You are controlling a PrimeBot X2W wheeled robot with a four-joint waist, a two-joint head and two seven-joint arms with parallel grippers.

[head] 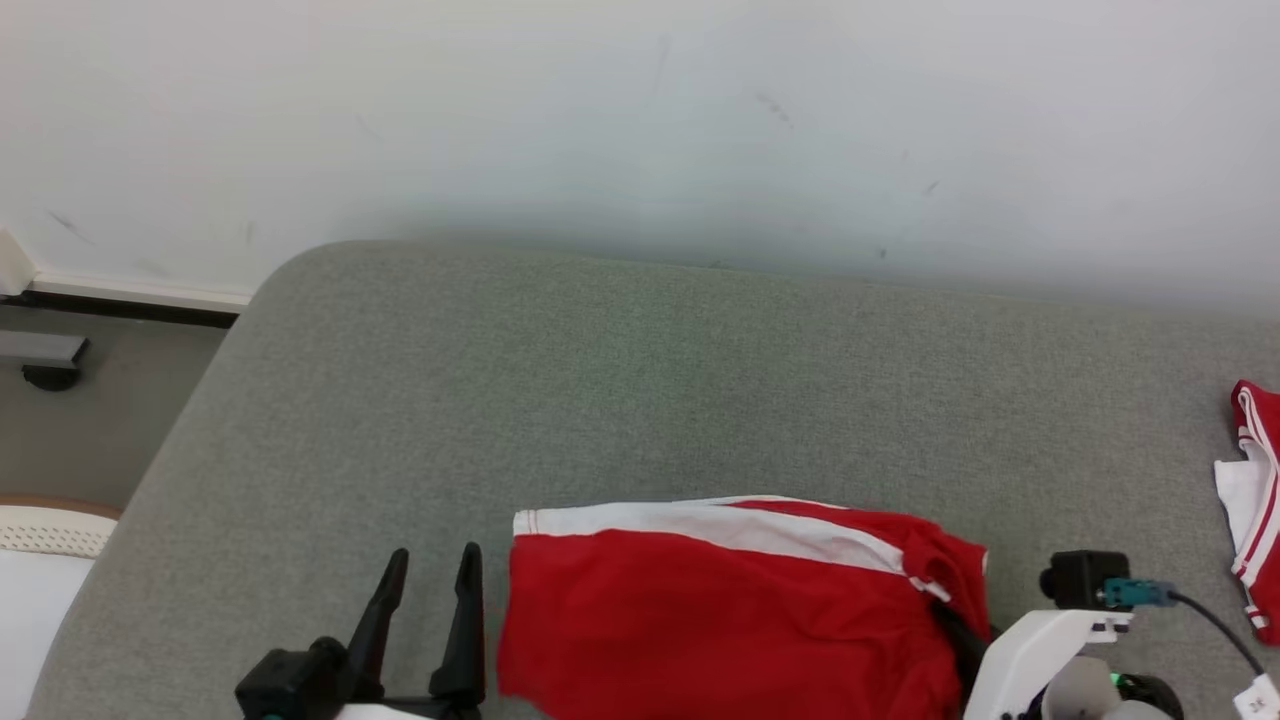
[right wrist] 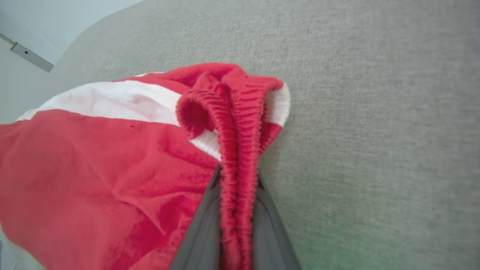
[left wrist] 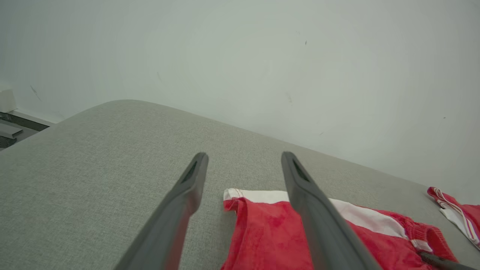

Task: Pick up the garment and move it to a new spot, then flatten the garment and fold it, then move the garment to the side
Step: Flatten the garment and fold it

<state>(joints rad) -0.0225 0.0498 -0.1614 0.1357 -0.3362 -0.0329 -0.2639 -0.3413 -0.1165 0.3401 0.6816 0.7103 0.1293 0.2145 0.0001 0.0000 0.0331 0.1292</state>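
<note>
Red shorts (head: 720,610) lying on the grey cushion (head: 600,380), low in the head view, with the white stripe toward the wall. Right gripper (right wrist: 238,176) pinched tight on the ribbed waistband (right wrist: 232,123), cloth bunched between its two fingers. Left gripper (left wrist: 244,154) spread wide, holding nothing, just beside the hem corner at the other end of the shorts; touching the cushion or not, impossible to tell.

Probably the start of a fold, or perhaps the flattening step; hard to decide from here. Next, most likely: carry the waistband end over toward the hem end with the right gripper to fold the shorts, the left staying open and empty.

Lower part of the shorts cut off by the bottom edge of the head view. Right fingers mostly hidden there behind cloth and pale wrist. Another red and white cloth (head: 1255,500) at the far right, cut off, kind unclear.
</note>
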